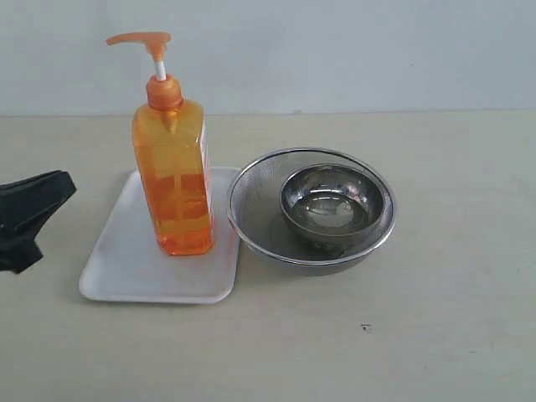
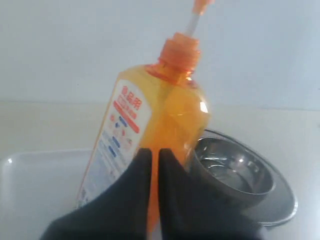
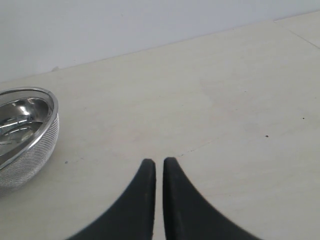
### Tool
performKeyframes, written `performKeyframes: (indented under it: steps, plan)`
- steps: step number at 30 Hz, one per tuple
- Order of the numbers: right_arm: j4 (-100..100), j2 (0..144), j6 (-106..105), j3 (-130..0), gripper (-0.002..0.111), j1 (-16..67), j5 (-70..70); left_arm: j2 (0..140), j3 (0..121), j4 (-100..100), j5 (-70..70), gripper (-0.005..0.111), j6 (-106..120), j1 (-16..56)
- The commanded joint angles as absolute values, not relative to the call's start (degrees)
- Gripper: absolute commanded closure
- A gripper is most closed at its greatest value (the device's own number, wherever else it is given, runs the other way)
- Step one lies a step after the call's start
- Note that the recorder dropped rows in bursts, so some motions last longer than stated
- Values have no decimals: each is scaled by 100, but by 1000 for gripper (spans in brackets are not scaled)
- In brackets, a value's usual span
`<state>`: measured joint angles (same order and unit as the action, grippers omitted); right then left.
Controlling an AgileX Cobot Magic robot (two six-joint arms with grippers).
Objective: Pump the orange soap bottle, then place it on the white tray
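Nearest the camera, the white tray (image 1: pixel 126 268) lies on the desk (image 1: pixel 419 335), with the orange soap bottle (image 1: pixel 172 180) upright on it. Jaws of the left gripper (image 2: pixel 155 152) and right gripper (image 3: pixel 159 162) are pressed together, empty.

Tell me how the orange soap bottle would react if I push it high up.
Likely to tip: the orange soap bottle is tall on a narrow base. It looks about half full, so probably not very heavy for its size. Its smooth plastic base may slide on the white tray.
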<state>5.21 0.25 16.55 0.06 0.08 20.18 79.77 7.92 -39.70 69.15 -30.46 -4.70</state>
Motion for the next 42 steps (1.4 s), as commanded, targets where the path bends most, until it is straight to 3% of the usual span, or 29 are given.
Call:
performKeyframes:
  steps: [1, 5, 15, 27, 35, 42]
  plan:
    - [535, 0, 1647, 0, 107, 0, 1964, 7028, 164, -3979, 6996, 102, -4113, -477]
    - [535, 0, 1647, 0, 107, 0, 1964, 6353, 0, -4480, 6996, 102, -5358, -477]
    - [535, 0, 1637, 0, 107, 0, 1964, 5617, 0, -6924, 6996, 102, -5376, -477]
    - [535, 0, 1651, 0, 107, 0, 1964, 5617, 0, -6010, 6996, 102, -5161, -477]
    - [535, 0, 1651, 0, 107, 0, 1964, 4082, 37, -5329, 6996, 102, -4727, -299]
    - [535, 0, 1651, 0, 107, 0, 1964, 2617, 37, -4371, 4077, 102, -4887, 583]
